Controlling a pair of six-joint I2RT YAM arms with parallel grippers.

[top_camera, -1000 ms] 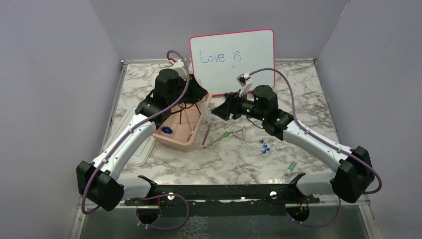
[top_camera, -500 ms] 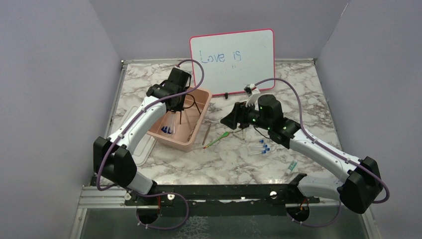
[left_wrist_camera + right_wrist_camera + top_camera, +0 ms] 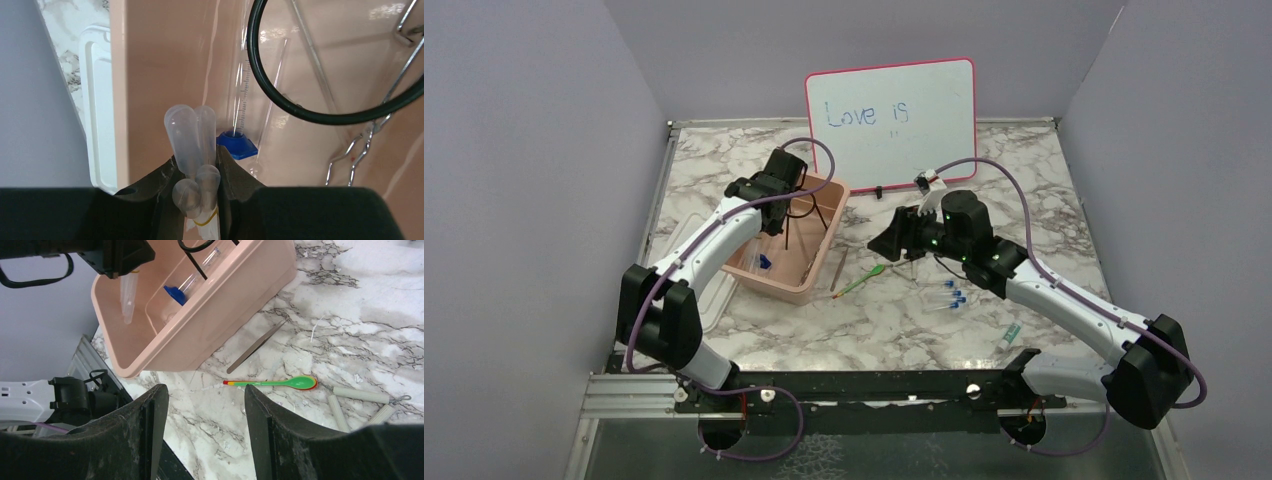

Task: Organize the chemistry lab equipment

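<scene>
Over the tub (image 3: pixel 160 75), the left gripper (image 3: pixel 196 167) points down, clamping clear tubes (image 3: pixel 189 132). The right gripper (image 3: pixel 204 392) hangs open above the tabletop (image 3: pixel 350 315).

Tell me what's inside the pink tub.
A black ring stand, a blue-based measuring cylinder, wire tongs, and the left claw shut on bundled clear tubes. The claw hides whatever lies beneath it.

One tub (image 3: pixel 776 290), one whiteboard (image 3: pixel 924 130), one green spoon (image 3: pixel 280 383).
</scene>
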